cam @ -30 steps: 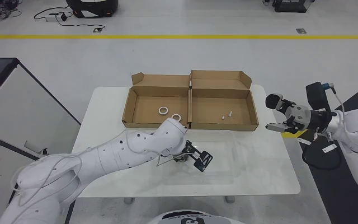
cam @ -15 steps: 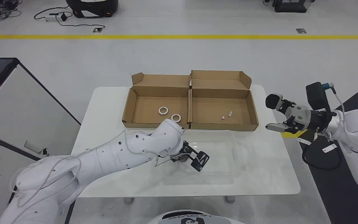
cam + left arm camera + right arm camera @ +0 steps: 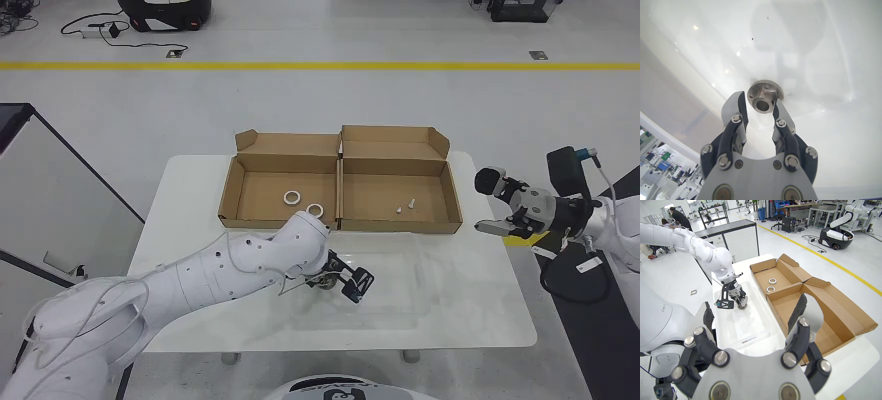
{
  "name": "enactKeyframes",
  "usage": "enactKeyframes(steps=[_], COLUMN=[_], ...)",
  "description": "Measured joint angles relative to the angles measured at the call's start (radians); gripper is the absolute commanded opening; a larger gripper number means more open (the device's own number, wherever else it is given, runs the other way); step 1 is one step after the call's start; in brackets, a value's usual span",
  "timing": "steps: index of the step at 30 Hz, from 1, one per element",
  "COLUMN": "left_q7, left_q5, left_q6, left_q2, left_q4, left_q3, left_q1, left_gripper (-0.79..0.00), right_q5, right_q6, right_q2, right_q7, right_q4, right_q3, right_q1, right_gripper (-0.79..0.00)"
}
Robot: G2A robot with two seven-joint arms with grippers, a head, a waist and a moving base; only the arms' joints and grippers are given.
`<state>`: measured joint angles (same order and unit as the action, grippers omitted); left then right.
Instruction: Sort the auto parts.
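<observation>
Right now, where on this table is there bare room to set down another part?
Bare: the table left of the boxes, the strip between the tray and the table's right edge, and the tray's right half. Crowded: the tray's left end, where the left tool straddles the metal hub.

Right gripper point(image 3: 755, 303) with fingers spread wide, white tray point(image 3: 753, 325) just ahead of it, left gripper point(image 3: 741, 302) farther off over a flanged metal part point(image 3: 742, 307) in the tray, nearer cardboard box point(image 3: 838, 313) behind one finger, two metal rings point(image 3: 773, 280) in farther cardboard box point(image 3: 762, 274).
</observation>
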<state>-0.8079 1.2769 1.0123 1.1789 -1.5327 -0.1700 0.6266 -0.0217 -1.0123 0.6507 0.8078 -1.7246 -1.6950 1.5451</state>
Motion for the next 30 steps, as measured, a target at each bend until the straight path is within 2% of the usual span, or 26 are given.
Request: enactKeyframes(steps=[3, 7, 8, 13, 20, 30], left_q7=[0.000, 0.000, 0.000, 0.000, 0.000, 0.000], left_q5=[0.001, -0.001, -0.001, -0.004, -0.004, -0.036], left_q6=[0.000, 0.000, 0.000, 0.000, 0.000, 0.000], left_q2=[0.003, 0.006, 0.006, 0.008, 0.008, -0.003], left_q4=[0.005, 0.010, 0.011, 0.015, 0.009, -0.050], left_q3=[0.000, 0.000, 0.000, 0.000, 0.000, 0.000], left_q1=[0.003, 0.004, 0.004, 0.004, 0.001, -0.035], left_gripper=[-0.462, -0.508, -0.536, -0.785, -0.785, -0.785], right_q5=[0.000, 0.000, 0.000, 0.000, 0.000, 0.000], right_q6=[0.000, 0.000, 0.000, 0.000, 0.000, 0.000], right_q2=[0.000, 0.000, 0.000, 0.000, 0.000, 0.000], right_q7=[0.000, 0.000, 0.000, 0.000, 0.000, 0.000], right_q4=[0.000, 0.000, 0.000, 0.000, 0.000, 0.000], right_q3=[0.000, 0.000, 0.000, 0.000, 0.000, 0.000], right_q1=[0.000, 0.000, 0.000, 0.000, 0.000, 0.000], right_gripper=[0.000, 0.000, 0.000, 0.000, 0.000, 0.000])
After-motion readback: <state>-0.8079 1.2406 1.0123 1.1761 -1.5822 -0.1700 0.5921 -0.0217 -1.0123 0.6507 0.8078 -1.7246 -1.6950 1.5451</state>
